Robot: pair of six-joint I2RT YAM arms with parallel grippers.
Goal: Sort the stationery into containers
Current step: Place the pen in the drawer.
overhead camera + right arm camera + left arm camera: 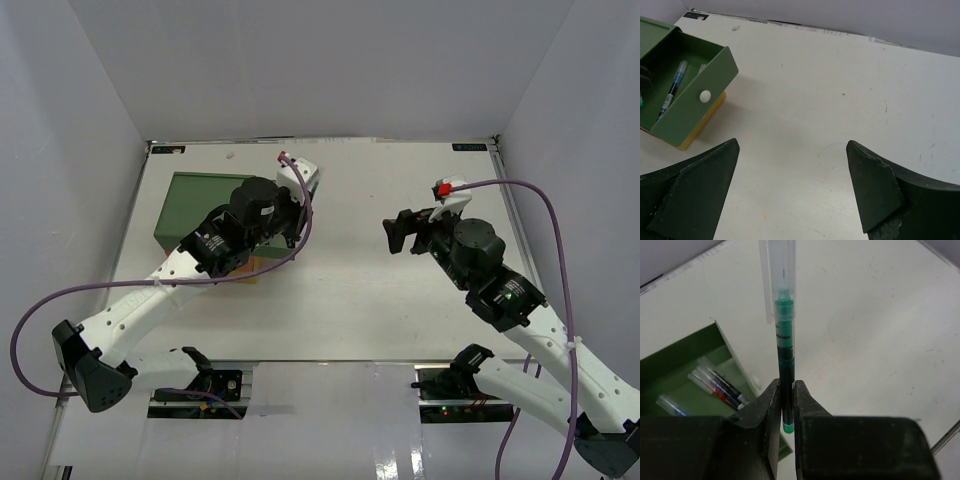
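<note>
Pen, green ink, clear plastic barrel and cap (784, 330): clamped near its lower end between the closed black fingers of the left gripper (786, 392). It stands upright in the wrist view, above the white table (880, 340), just right of the open green drawer (685, 365).

Drawer: top tier of the boxy stack (195, 205), with a white round knob (705, 95) on its front and a yellow tier (702, 127) beneath.

Contents: several clear-barrelled pens (715, 385), one apparently red-inked; a blue-inked pen (672, 90) lies along the floor.

Right gripper (792, 145): black fingers spread wide, holding nothing, above the table, well apart from the drawer.
</note>
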